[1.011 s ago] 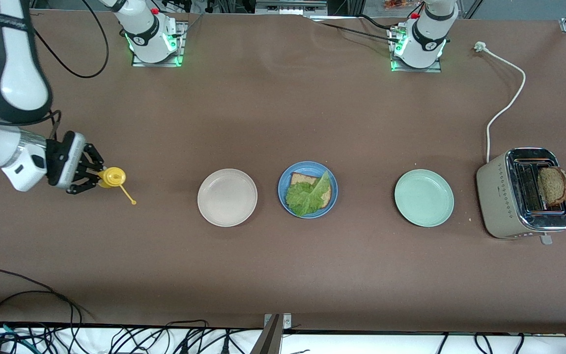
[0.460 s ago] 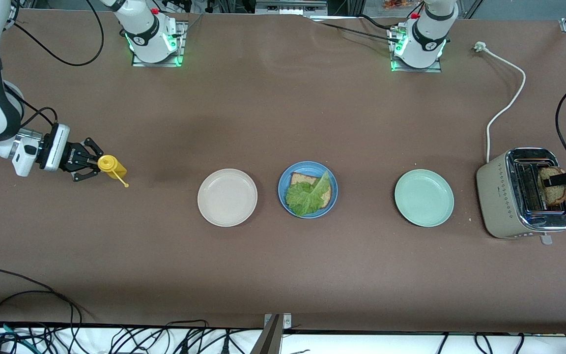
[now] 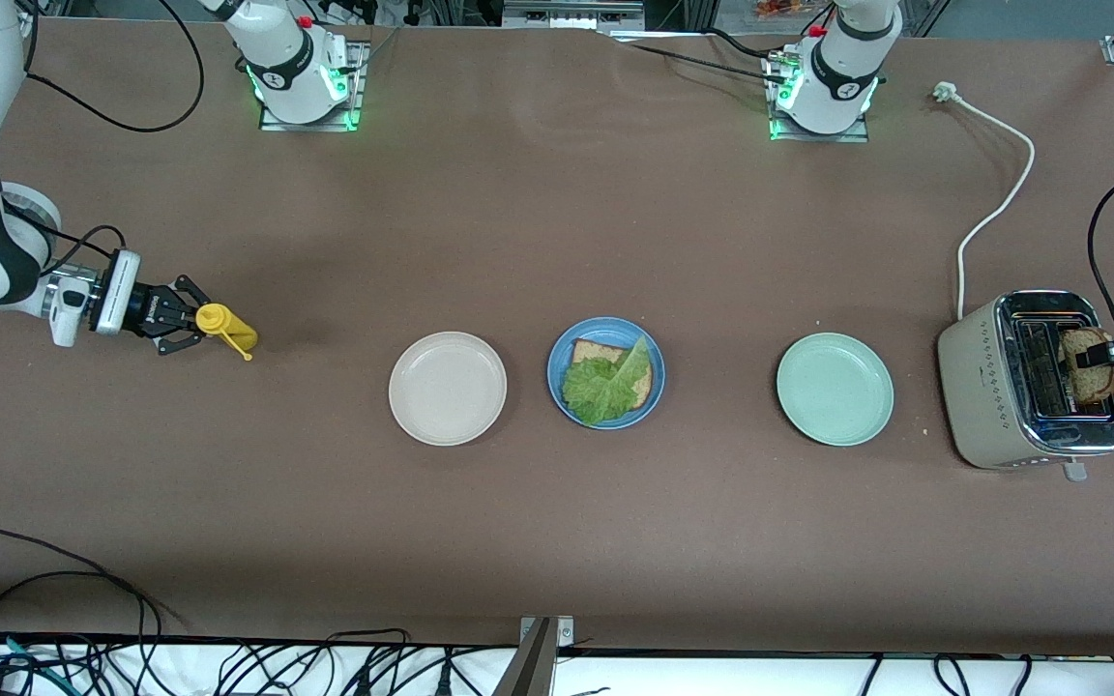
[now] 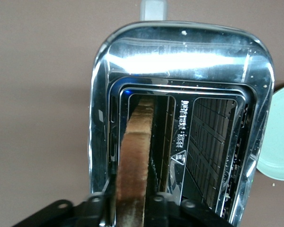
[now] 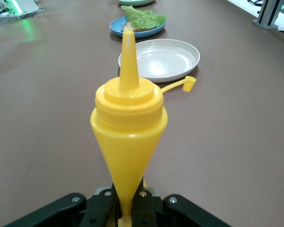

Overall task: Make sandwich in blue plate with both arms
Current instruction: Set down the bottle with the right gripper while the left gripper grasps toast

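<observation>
The blue plate (image 3: 558,373) sits mid-table with one brown bread slice (image 3: 593,349) on it and a green lettuce leaf (image 3: 605,385) on top. The second bread slice (image 3: 1091,379) stands in a slot of the toaster (image 3: 987,382). My left gripper (image 3: 1103,355) is closing on this slice (image 4: 135,156), one finger on each side, over the toaster (image 4: 180,61). My right gripper (image 3: 191,324) is shut on the yellow squeeze bottle (image 3: 230,331), held tilted low over the table at the right arm's end. In the right wrist view the bottle (image 5: 129,123) points toward the plates.
A cream-white plate (image 3: 448,388) lies beside the blue plate toward the right arm's end. A mint-green plate (image 3: 835,389) lies toward the left arm's end, beside the toaster. The toaster's white cord (image 3: 997,193) runs toward the left arm's base. Cables lie along the table's near edge.
My left gripper came in over the toaster and is closing on the bread slice. My right gripper drew back toward the right arm's end, lowering the tilted yellow bottle.
</observation>
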Available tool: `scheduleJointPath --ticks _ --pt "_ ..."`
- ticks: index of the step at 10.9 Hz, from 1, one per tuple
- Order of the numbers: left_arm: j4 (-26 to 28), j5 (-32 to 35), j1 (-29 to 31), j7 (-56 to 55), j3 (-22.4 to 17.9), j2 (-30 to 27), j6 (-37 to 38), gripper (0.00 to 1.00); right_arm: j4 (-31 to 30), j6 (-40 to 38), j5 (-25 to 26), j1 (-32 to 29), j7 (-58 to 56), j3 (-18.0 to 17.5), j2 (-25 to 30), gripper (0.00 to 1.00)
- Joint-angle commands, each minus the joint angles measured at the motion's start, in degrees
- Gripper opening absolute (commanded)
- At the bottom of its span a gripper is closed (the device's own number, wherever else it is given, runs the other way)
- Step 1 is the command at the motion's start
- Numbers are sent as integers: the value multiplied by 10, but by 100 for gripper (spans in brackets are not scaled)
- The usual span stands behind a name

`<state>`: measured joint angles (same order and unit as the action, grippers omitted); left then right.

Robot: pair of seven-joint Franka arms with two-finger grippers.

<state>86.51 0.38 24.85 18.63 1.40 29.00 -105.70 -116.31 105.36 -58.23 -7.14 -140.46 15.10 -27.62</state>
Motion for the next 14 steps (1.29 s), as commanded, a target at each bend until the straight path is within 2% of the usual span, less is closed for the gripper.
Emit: scheduleJointPath --ticks 1,4,9,12,13,14 --pt "-16 7 2 38 -2 -1 24 0 24 -28 -20 -22 -36 -4 -32 0" --pt "-18 7 -2 38 0 -23 26 0 42 -53 -47 -24 -66 -4 -66 0" --pt "-28 7 -1 37 1 -88 78 0 48 -53 -47 -31 -68 -4 -73 1" --pt "-106 5 -2 33 6 -93 175 0 49 -54 -47 -31 -67 -4 -77 14" --pt "-112 -1 -2 30 11 -95 194 0 50 -54 -47 -31 -67 -4 -78 32" --pt "-112 -4 -2 27 25 -104 197 0 50 -54 -48 -31 -65 -4 -78 43"
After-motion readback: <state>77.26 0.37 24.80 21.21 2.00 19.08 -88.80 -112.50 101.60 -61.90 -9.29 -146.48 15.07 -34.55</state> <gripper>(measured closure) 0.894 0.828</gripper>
